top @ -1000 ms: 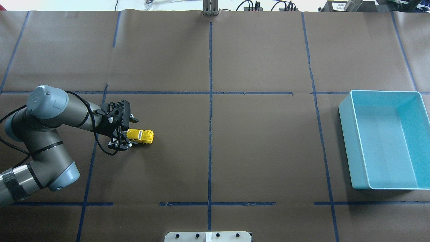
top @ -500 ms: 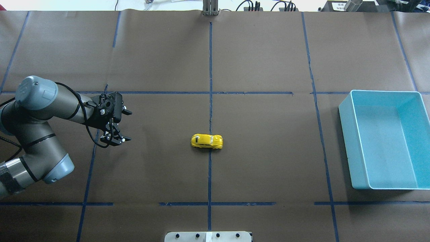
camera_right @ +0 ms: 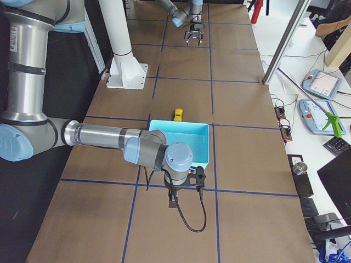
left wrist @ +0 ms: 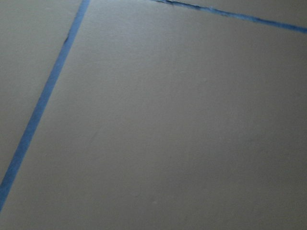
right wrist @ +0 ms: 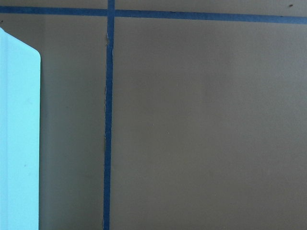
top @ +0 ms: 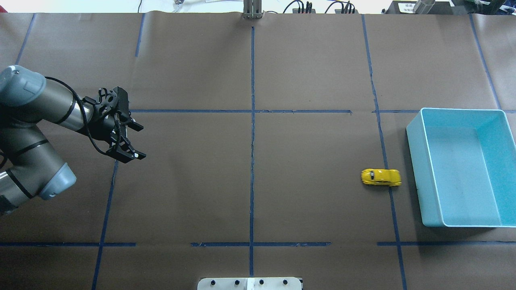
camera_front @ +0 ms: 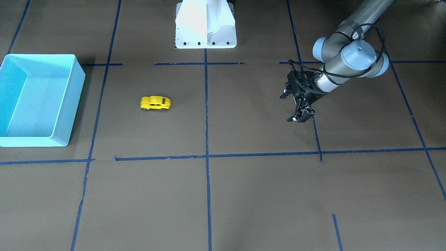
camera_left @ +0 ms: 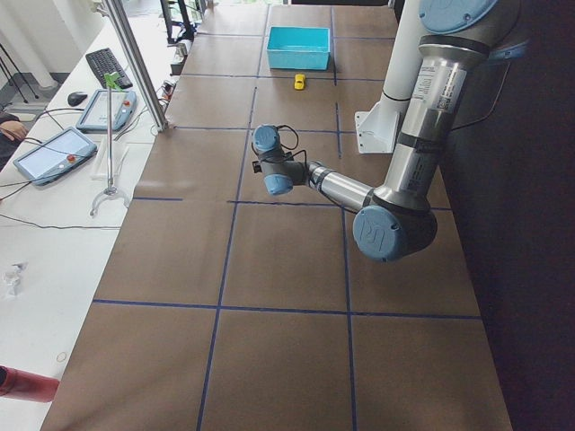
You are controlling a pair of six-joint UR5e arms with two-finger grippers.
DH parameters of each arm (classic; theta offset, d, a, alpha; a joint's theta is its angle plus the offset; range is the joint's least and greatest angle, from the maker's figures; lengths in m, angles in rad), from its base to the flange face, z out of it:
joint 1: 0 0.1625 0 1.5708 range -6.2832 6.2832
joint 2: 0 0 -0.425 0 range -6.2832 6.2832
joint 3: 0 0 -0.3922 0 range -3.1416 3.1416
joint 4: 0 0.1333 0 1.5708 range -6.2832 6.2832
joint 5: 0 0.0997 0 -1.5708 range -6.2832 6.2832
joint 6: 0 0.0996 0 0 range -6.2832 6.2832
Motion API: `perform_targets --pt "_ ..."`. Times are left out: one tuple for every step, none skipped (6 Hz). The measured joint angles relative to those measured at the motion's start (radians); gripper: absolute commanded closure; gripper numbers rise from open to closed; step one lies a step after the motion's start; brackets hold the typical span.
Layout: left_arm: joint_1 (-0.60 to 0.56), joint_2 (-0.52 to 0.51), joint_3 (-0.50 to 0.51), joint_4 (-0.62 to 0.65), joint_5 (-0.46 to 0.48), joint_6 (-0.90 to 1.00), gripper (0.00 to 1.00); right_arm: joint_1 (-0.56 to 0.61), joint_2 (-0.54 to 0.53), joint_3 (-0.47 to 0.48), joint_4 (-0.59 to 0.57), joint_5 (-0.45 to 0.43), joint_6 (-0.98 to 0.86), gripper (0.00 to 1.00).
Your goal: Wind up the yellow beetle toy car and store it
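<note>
Tabletop point(top: 314, 72): brown paper ruled into squares by blue tape, and it carries everything.
Left fingers point(top: 131, 154): spread wide and holding nothing, they hang over the tabletop at its left end, well apart from the car.
Car point(top: 381, 177): on its wheels across a tape line, just beside the bin's long wall, not touching it and not inside.
Car's handling: probably light and stiff. The glossy rounded shell may slip, and with free wheels a nudge could send it rolling.
Hold: best across the flanks between the wheels, with both fingers meeting it together rather than on the roof.
Bin point(top: 423, 177): light blue, open-topped, at the right end.
Right fingers point(camera_right: 171, 204): near the bin's corner and seen only from the side, but they are wide open.
</note>
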Motion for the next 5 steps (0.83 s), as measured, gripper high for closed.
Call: perform_targets --pt "-0.071 0.014 -0.005 0.042 -0.066 -0.027 0.00 0.000 -0.001 0.000 0.000 0.000 -0.001 0.00" --pt "-0.129 0.034 -0.023 0.089 -0.104 -0.034 0.00 0.000 -0.001 0.000 0.000 0.001 -0.003 0.00" --pt "-0.172 0.052 -0.058 0.173 -0.128 -0.037 0.00 0.000 -0.001 0.002 0.001 0.001 -0.008 0.00" --pt "-0.216 0.075 -0.109 0.307 -0.136 -0.040 0.00 0.000 -0.002 0.012 0.001 0.021 -0.013 0.00" --pt "-0.282 0.095 -0.153 0.482 -0.135 -0.044 0.00 -0.008 -0.001 0.036 0.002 0.054 -0.017 0.00"
